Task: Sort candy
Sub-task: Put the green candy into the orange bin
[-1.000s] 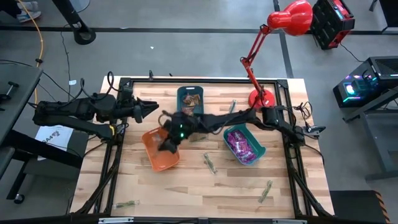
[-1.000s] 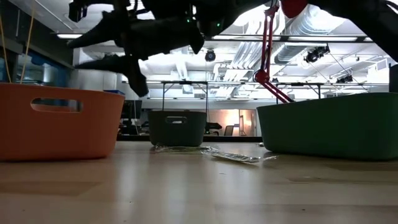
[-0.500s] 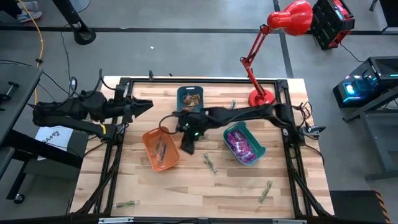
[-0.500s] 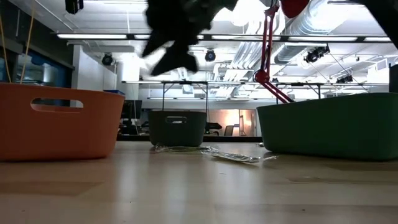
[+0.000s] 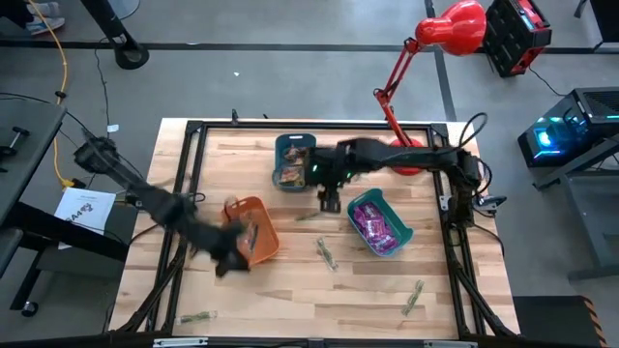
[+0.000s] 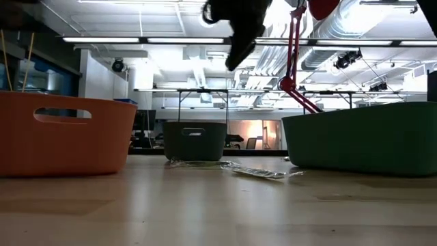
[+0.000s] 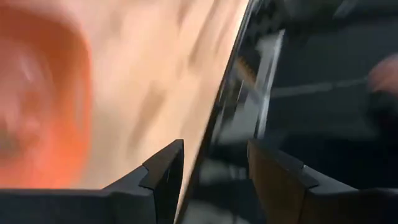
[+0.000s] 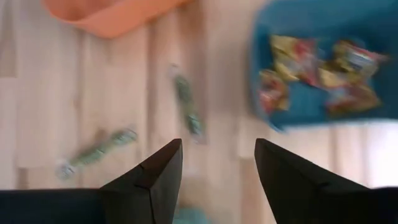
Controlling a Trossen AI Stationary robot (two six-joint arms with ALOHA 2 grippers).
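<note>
**Candy partly binned, green sticks left on the bench**

Candy lies in three places: shiny purple packets (image 5: 377, 224) fill the teal plastic bin (image 5: 402, 235), orange-yellow wrapped pieces (image 8: 314, 67) sit in the dark blue plastic bin (image 5: 280, 145), and thin greenish stick sweets (image 5: 327, 253) lie scattered on the wooden bench (image 5: 290, 300), several near its front edge.

Our right pincer (image 5: 329, 201) hangs released and empty between the blue and teal bins, with two green sticks (image 8: 188, 107) on the wood beneath its wrist camera. Our left pincer (image 7: 214, 168) also stands released, holding nothing, high beside the orange plastic bin (image 5: 253, 232).

We judge the step in hand to be picking up a green stick. To do it well, we should turn the right pincer across the stick's narrow width, descend until the fingertips nearly brush the wood, then clench at its middle so the thin wrapper does not slide away.
</note>
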